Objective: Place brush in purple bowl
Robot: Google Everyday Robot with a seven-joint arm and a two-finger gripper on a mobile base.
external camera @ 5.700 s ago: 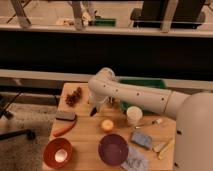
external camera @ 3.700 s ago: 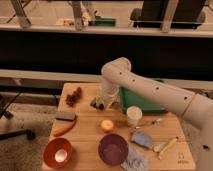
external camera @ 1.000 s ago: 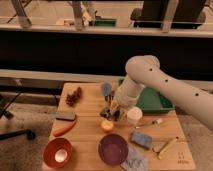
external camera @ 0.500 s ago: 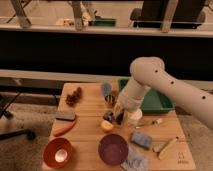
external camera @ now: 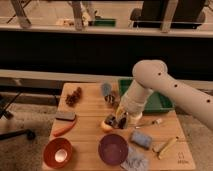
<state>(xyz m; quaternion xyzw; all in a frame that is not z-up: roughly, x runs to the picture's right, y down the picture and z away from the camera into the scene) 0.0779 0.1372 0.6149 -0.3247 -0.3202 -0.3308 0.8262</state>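
The purple bowl (external camera: 112,149) sits empty near the table's front edge, in the middle. A yellowish long-handled brush (external camera: 165,146) lies flat to the bowl's right, near the front right corner. My gripper (external camera: 118,121) hangs high over the table just behind the purple bowl, beside a small yellow-orange fruit (external camera: 107,125). It is shut, and I see nothing held in it. The brush lies well to the gripper's right and nothing is touching it.
An orange bowl (external camera: 58,152) stands front left, with an orange carrot-like piece (external camera: 65,130) and a dark block (external camera: 65,116) behind it. A green tray (external camera: 155,100) is at the back right. A blue sponge (external camera: 140,139) and crumpled grey material (external camera: 134,161) lie near the purple bowl.
The arm has swung from the table's left side toward the middle. Over the last second the gripper came forward, next to the yellow-orange fruit.
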